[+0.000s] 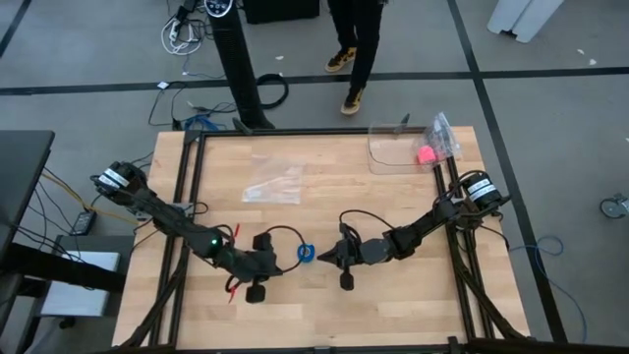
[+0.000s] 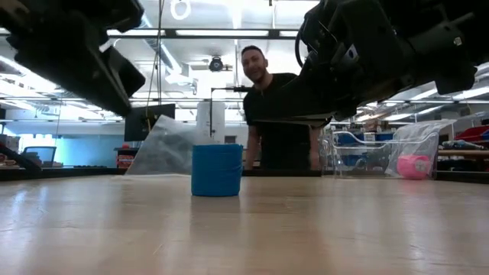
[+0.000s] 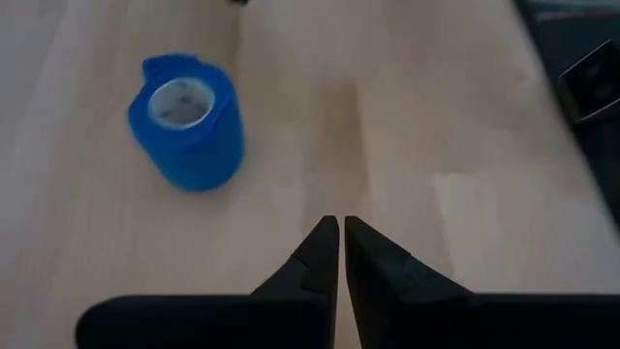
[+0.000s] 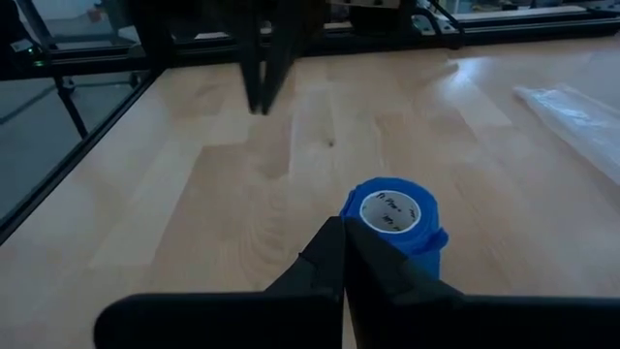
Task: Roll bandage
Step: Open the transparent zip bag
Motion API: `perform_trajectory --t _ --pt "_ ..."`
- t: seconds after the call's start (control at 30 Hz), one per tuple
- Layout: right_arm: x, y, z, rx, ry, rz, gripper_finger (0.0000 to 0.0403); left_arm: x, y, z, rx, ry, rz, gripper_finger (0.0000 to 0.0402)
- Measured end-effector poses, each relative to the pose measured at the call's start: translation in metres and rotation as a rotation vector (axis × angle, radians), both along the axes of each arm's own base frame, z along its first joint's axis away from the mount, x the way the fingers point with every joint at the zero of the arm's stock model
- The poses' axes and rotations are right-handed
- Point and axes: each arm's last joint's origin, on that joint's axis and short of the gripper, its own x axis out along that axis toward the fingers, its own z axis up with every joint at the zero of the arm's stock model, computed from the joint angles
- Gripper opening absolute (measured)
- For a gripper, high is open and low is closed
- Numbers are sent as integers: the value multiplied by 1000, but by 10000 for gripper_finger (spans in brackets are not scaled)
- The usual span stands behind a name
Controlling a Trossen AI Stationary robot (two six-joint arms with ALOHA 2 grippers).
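Observation:
The bright blue bandage (image 1: 306, 254) is a small hollow-centred coil standing on its end on the wooden table, near the front middle. It also shows in the low view (image 2: 216, 169), the left wrist view (image 3: 186, 121) and the right wrist view (image 4: 392, 218). My left gripper (image 3: 341, 225) is shut and empty, just left of the coil (image 1: 288, 259). My right gripper (image 4: 344, 225) is shut and empty, just right of the coil (image 1: 323, 257). In the low view both arms hang above the table, clear of the coil.
A clear plastic bag (image 1: 275, 182) stands partly up at the table's middle left. A clear container (image 1: 393, 154) and a bag with a pink ball (image 1: 427, 154) sit at the far right corner. A person (image 2: 275, 114) stands beyond the far edge.

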Motion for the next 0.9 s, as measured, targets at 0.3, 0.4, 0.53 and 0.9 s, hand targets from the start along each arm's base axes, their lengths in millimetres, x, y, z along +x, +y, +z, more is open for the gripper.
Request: perform_trajectory --t 0.3,0.4,0.53,0.9 --pt "-1 3 0 10 3 10 10 0 0 0 25 -7 -3 28" --pt "-2 3 -1 42 10 0 11 1 0 1 20 -14 -9 33" --pt "-2 3 -3 80 34 -3 11 0 0 1 15 -4 -24 49" --pt "11 13 4 31 156 -21 7 4 -1 -12 94 24 -83 47"
